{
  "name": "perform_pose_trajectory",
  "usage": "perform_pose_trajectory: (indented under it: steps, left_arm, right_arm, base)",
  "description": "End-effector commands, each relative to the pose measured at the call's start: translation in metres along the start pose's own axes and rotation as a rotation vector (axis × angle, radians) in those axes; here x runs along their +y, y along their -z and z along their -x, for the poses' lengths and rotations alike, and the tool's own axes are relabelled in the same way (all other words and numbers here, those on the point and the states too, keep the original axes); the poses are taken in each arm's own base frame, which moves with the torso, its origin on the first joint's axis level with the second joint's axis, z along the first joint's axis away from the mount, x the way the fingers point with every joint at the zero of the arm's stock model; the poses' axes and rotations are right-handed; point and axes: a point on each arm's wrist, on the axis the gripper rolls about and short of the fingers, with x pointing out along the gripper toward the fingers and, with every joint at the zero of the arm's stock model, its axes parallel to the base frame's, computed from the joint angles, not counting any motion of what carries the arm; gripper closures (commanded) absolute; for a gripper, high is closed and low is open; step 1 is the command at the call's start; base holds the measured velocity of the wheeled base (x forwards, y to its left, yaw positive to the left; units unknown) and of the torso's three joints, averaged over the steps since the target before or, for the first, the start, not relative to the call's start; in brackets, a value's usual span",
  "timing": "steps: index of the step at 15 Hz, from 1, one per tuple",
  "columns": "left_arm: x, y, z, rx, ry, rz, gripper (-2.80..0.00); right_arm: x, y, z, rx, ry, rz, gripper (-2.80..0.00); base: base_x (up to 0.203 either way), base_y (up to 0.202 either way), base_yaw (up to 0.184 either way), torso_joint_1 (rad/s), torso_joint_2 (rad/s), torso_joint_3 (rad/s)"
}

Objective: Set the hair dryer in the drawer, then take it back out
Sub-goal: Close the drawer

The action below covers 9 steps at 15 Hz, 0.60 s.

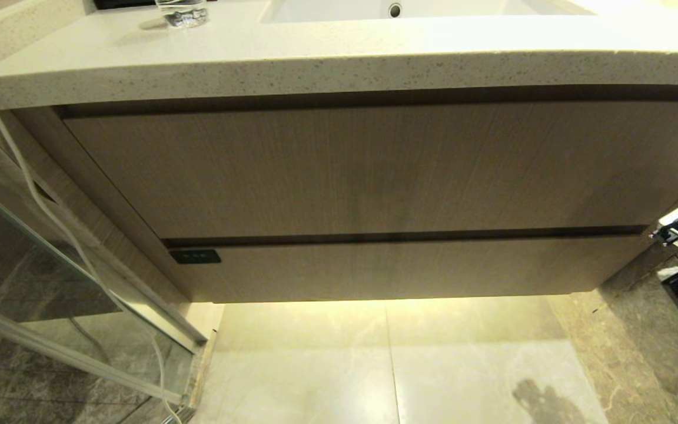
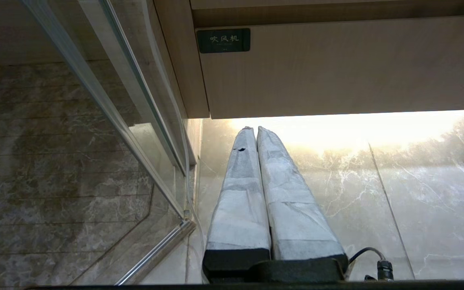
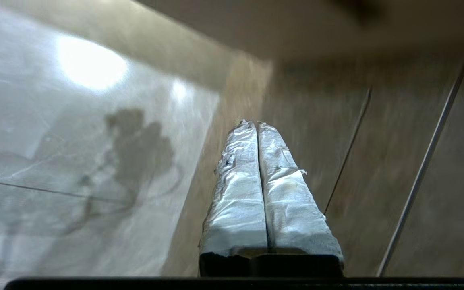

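Head view: drawer (image 1: 398, 268) was shut under the vanity's taller panel (image 1: 374, 171), hair dryer not visible. Right gripper (image 3: 257, 124) sat off the drawer's right end, fingers pressed together, empty. Left gripper (image 2: 255, 129) closed, empty, below the label (image 2: 224, 40).

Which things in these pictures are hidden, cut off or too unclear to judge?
- Hair dryer: in no view; whether it lies inside the closed drawer cannot be told.
- Right gripper: head view shows only part of its arm at the right edge.
- Left gripper: outside the head view.
- Glass: cut off by the top edge, head view.
- Right wrist view: background blurred.
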Motion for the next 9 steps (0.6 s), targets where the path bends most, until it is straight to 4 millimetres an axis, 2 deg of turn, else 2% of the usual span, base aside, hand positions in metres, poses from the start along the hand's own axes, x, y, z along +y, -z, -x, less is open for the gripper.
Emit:
perform_pose_trajectory:
  steps: [1,4,6,8,9]
  left_arm:
    - [0.0,0.0,0.0,0.001,0.0,0.0,0.0]
    - [0.0,0.0,0.0,0.001,0.0,0.0,0.0]
    - [0.0,0.0,0.0,0.001,0.0,0.0,0.0]
    - [0.0,0.0,0.0,-0.001,-0.002,0.0,0.0]
    - [0.0,0.0,0.0,0.001,0.0,0.0,0.0]
  right_arm:
    - [0.006,-0.024,0.047,-0.205,-0.028,0.25,0.0]
    - [0.04,-0.04,0.086,-0.448,-0.194,0.585,0.0]
    - [0.056,-0.046,0.095,-0.584,-0.267,0.706,0.0]
    - [0.061,-0.05,0.093,-0.662,-0.283,0.809,0.0]
    - [0.063,-0.05,0.092,-0.695,-0.288,0.874,-2.8]
  base:
    - [0.0,0.0,0.0,0.0,0.0,0.0]
    - [0.0,0.0,0.0,0.0,0.0,0.0]
    - [0.0,0.0,0.0,0.0,0.0,0.0]
    - [0.0,0.0,0.0,0.0,0.0,0.0]
    - [0.0,0.0,0.0,0.0,0.0,0.0]
